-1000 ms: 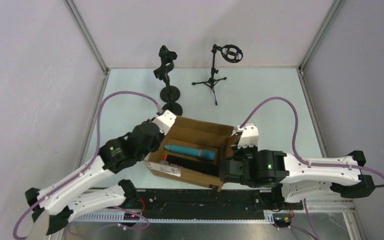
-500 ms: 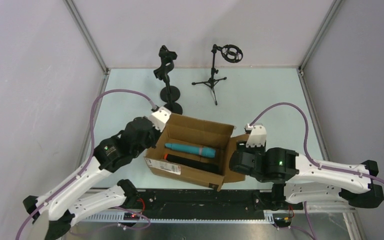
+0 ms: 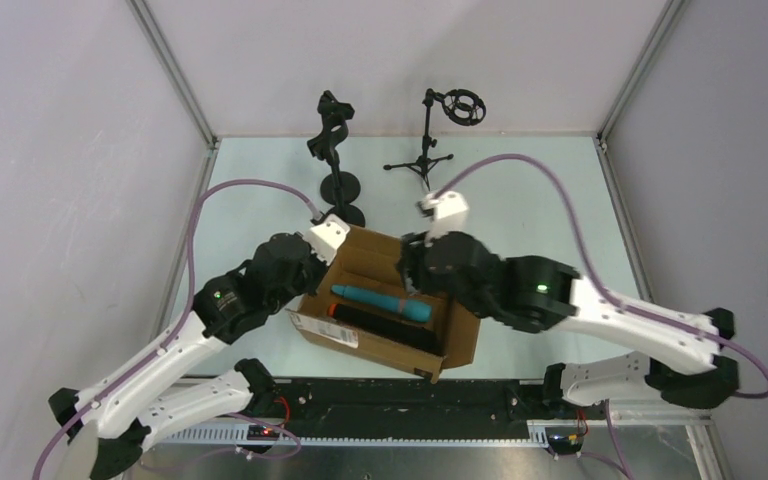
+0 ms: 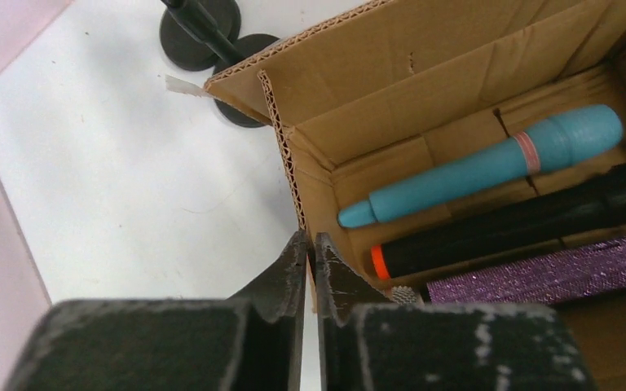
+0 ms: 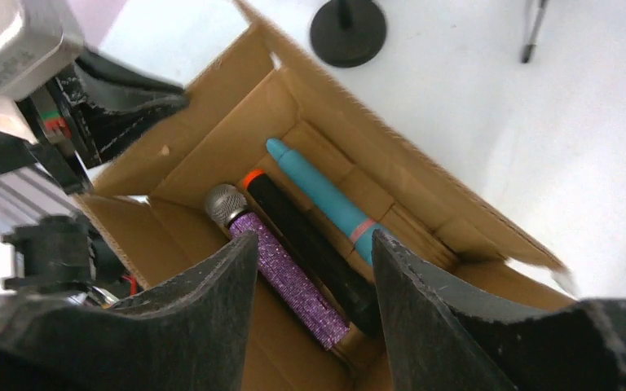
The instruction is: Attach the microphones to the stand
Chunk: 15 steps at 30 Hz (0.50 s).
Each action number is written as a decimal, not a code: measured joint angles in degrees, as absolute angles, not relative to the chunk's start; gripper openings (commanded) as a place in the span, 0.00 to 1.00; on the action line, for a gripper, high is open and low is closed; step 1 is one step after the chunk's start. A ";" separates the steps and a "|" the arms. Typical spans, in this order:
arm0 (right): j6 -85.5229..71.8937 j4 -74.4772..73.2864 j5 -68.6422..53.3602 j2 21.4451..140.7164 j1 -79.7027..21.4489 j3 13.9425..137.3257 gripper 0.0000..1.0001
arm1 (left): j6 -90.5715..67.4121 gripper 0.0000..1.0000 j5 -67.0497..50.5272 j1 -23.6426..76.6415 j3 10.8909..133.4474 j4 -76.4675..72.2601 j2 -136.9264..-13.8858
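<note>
An open cardboard box (image 3: 368, 348) at the table's middle holds the microphones side by side. The turquoise one (image 3: 380, 301) (image 4: 489, 163) lies farthest back. Beside it is the black one with the orange-red end (image 3: 385, 328) (image 5: 310, 236). The glittery purple one with the silver mesh head (image 5: 289, 281) (image 4: 554, 273) is nearest. My left gripper (image 4: 310, 244) (image 3: 314, 278) is shut on the box's left wall. My right gripper (image 5: 314, 236) (image 3: 412, 275) hangs open above the box, its jaws apart with nothing between them. The clip stand (image 3: 332, 135) and tripod stand (image 3: 428, 150) stand at the back, bare.
Two round black stand bases (image 3: 343, 198) sit just behind the box's left corner, also showing in the left wrist view as bases (image 4: 204, 20). The tripod's legs (image 3: 420, 170) spread behind the right arm. The box's right flap (image 3: 463, 335) hangs outward.
My right arm let go of the box's right flap and swung left and forward over the box, jaws now open. My left gripper stayed at the box's left wall.
</note>
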State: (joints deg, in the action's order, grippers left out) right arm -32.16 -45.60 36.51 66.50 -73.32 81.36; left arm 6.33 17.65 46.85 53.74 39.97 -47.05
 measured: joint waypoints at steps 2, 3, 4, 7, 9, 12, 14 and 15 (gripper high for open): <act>-29.67 -42.50 33.76 70.41 -73.32 81.03 0.56 | 6.94 0.39 18.81 46.85 52.86 38.70 -46.92; -28.51 -41.08 32.01 72.60 -73.30 80.40 0.56 | 7.20 0.47 19.70 46.85 52.42 38.72 -46.96; -27.73 -40.07 30.72 74.22 -73.32 79.70 0.54 | 7.49 0.58 20.64 46.85 51.81 39.07 -47.09; -26.26 -37.98 27.35 77.97 -73.30 76.99 0.51 | 8.05 0.65 23.24 46.85 50.30 40.21 -48.38; -25.89 -37.17 25.50 79.02 -73.32 74.89 0.49 | 8.16 0.69 24.69 46.85 49.58 40.60 -48.99; -25.82 -35.81 23.51 78.87 -73.52 71.50 0.48 | 8.54 0.61 26.79 46.89 49.41 40.05 -48.58; -25.82 -34.28 22.44 78.24 -73.84 68.97 0.50 | 8.99 0.42 27.42 46.89 49.01 39.88 -48.10; -25.82 -33.41 21.76 77.47 -74.22 67.11 0.51 | 9.37 0.28 27.46 46.89 48.58 39.68 -47.70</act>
